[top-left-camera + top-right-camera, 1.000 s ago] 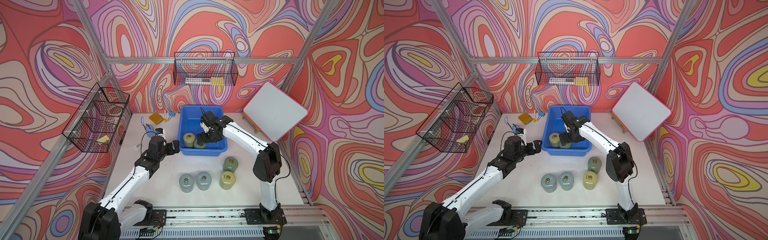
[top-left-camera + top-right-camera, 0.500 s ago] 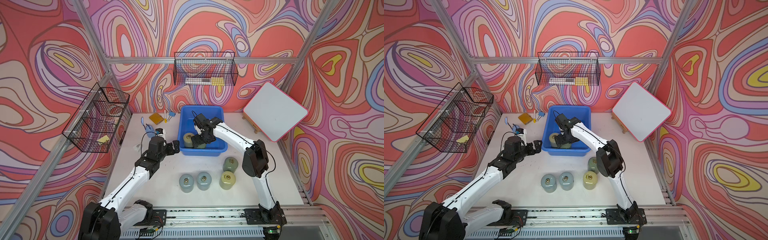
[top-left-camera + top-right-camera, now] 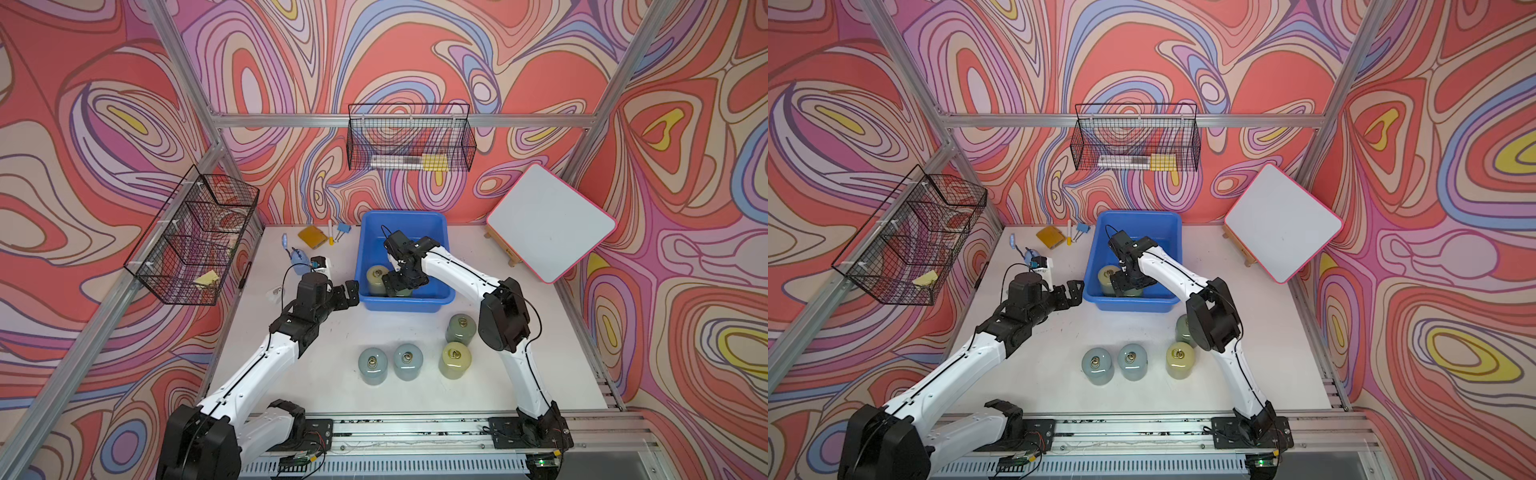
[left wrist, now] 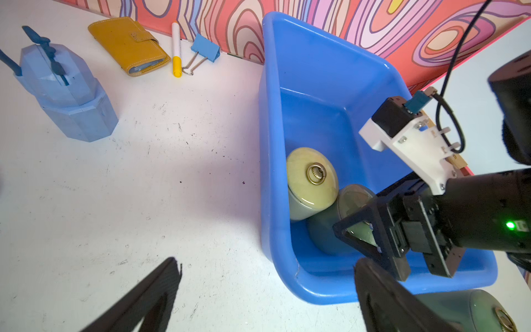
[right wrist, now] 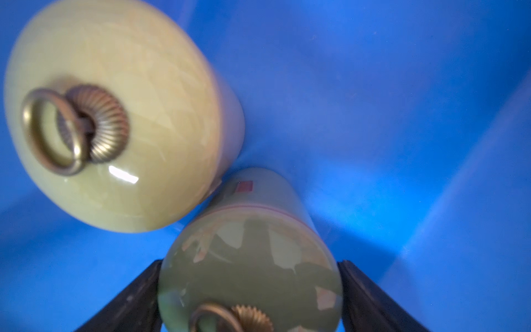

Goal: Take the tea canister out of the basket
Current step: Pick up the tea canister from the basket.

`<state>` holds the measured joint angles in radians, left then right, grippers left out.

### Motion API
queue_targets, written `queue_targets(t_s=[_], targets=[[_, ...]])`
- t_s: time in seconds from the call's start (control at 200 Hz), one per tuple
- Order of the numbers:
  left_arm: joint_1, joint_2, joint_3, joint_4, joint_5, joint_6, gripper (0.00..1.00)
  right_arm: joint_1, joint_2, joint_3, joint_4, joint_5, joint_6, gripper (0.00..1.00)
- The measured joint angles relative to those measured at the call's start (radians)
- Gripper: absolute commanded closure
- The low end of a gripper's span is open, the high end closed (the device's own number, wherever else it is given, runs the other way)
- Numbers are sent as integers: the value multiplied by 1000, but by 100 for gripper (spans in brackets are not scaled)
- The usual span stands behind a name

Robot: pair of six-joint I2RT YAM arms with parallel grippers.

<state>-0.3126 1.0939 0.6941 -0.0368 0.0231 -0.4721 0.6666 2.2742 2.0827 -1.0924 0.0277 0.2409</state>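
In a top view: right gripper [image 3: 398, 286] down inside the basket [image 3: 404, 217]; left gripper [image 3: 346, 294] wide, just beside its wall. Left wrist: tea canister [image 4: 323, 230] under the right gripper. Right wrist: fingers [image 5: 135, 299] flank it; I can't read its red stamp [image 5: 244, 186].

Within the bright blue rectangular plastic tub [image 3: 403, 215], the far half of the floor lies open. The near left corner is crowded: a pale yellow-green glazed canister [image 3: 376, 277] touches the grey-green glazed canister [image 5: 250, 253], which the right gripper [image 3: 397, 284] flanks closely on both sides. Four glazed canisters [image 3: 408, 360] obstruct the white tabletop [image 3: 324, 365] in front. The left gripper [image 3: 347, 294], jaws spread, stands just outside the tub's left wall.
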Motion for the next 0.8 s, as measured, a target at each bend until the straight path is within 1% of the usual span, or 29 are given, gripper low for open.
queue_targets(t_s=[0.335, 0.421, 0.526, 0.556, 0.601, 0.626, 0.801], targets=[[0, 0, 0, 0, 0, 0, 1, 3, 15, 12, -8, 53, 3, 16], [0, 0, 0, 0, 0, 0, 1, 4, 15, 13, -8, 55, 5, 21], [0, 0, 0, 0, 0, 0, 1, 4, 15, 13, -8, 55, 4, 22], [0, 0, 0, 0, 0, 0, 1, 4, 15, 13, -8, 55, 4, 25], [0, 0, 0, 0, 0, 0, 1, 4, 15, 13, -8, 55, 4, 31], [0, 0, 0, 0, 0, 0, 1, 4, 15, 13, -8, 55, 4, 33], [0, -4, 0, 0, 0, 0, 1, 4, 17, 17, -12, 55, 4, 33]])
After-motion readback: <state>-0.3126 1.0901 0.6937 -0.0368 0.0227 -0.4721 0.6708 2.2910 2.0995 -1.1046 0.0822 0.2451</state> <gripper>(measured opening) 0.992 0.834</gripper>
